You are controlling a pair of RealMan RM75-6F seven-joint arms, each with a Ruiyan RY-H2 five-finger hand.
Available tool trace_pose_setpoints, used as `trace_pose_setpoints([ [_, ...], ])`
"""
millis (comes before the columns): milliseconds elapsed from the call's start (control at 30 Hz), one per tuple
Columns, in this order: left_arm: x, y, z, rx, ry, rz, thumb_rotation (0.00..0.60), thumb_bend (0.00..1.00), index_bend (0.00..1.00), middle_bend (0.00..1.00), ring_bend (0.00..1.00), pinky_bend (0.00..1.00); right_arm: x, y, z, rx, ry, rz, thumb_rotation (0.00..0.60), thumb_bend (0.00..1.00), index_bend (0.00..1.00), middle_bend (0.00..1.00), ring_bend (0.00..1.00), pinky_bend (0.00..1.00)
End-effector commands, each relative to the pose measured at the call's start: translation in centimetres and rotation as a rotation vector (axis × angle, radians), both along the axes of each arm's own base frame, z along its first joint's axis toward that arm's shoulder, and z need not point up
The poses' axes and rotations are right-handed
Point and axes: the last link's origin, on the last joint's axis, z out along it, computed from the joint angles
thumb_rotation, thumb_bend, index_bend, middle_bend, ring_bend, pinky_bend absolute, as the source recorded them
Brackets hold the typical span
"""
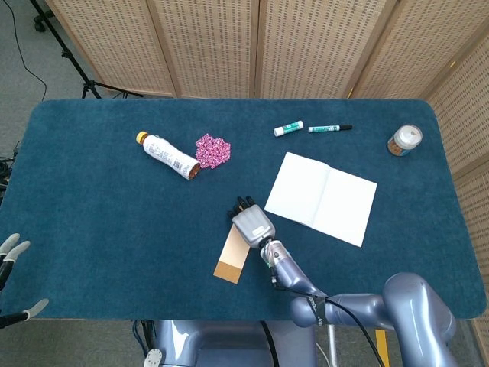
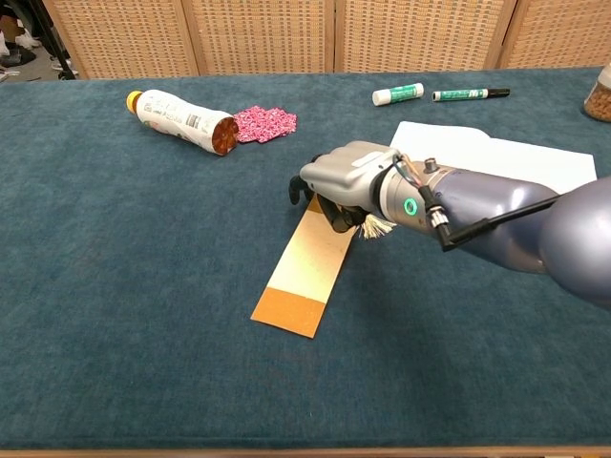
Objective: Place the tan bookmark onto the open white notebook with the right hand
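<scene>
The right hand was on the far end of the tan bookmark.
The tan bookmark lay flat on the blue table. The right hand sat over its far end with fingers curled down; I could not tell if it gripped it. Just past it lay the open white notebook. Farther back were a bottle, a glue stick and a marker.

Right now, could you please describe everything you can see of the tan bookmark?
The bookmark is a flat tan strip, card-like, with a darker brown band at its near end and a pale tassel at the far end. It lies diagonally on the blue table cloth, left of the notebook. The right robot hand covers its far end; actual grip unclear.
</scene>
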Motion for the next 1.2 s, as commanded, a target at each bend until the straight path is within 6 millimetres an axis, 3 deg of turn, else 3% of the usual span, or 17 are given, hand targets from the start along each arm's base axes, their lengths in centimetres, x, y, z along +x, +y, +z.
trace_pose_setpoints([
  [33, 0.1, 0.0, -0.1, -0.004, 0.002, -0.003, 0.600, 0.00, 0.00, 0.00, 0.00, 0.00, -0.5, 0.5, 0.5, 0.008, 0.031, 0.002, 0.600, 1.00, 0.24, 0.24, 0.07, 0.10],
  [300, 0.4, -0.4, -0.6, -0.019, 0.012, -0.017, 0.600, 0.00, 0.00, 0.00, 0.00, 0.00, -2.6, 1.8, 1.8, 0.002, 0.148, -0.005, 0.600, 1.00, 0.24, 0.24, 0.07, 0.10],
  [567, 0.5, -0.6, -0.7, -0.023, 0.013, -0.027, 0.600, 0.00, 0.00, 0.00, 0.00, 0.00, -4.3, 1.5, 3.9, -0.039, 0.149, -0.067, 0.600, 1.00, 0.24, 0.24, 0.07, 0.10],
  [733, 0.5, -0.6, -0.8, -0.033, 0.014, -0.029, 0.600, 0.00, 0.00, 0.00, 0.00, 0.00, -6.1, 1.6, 5.1, -0.031, 0.182, -0.093, 0.600, 1.00, 0.24, 0.24, 0.07, 0.10],
  [833, 0.5, -0.6, -0.7, -0.027, 0.012, -0.027, 0.600, 0.00, 0.00, 0.00, 0.00, 0.00, -7.7, 2.8, 5.7, 0.011, 0.242, -0.093, 0.600, 1.00, 0.24, 0.24, 0.07, 0.10],
  [967, 0.5, -0.6, -0.9, -0.033, 0.018, -0.028, 0.600, 0.00, 0.00, 0.00, 0.00, 0.00, -7.8, 3.8, 6.1, 0.037, 0.244, -0.078, 0.600, 1.00, 0.24, 0.24, 0.07, 0.10],
  [1133, 0.6, -0.6, -1.0, -0.041, 0.019, -0.027, 0.600, 0.00, 0.00, 0.00, 0.00, 0.00, -6.3, 4.0, 6.6, 0.054, 0.144, -0.053, 0.600, 1.00, 0.24, 0.20, 0.06, 0.10],
  [1200, 0.5, -0.6, -0.8, -0.033, 0.014, -0.025, 0.600, 0.00, 0.00, 0.00, 0.00, 0.00, -5.8, 4.0, 7.0, 0.058, 0.100, -0.046, 0.600, 0.92, 0.21, 0.13, 0.03, 0.10],
])
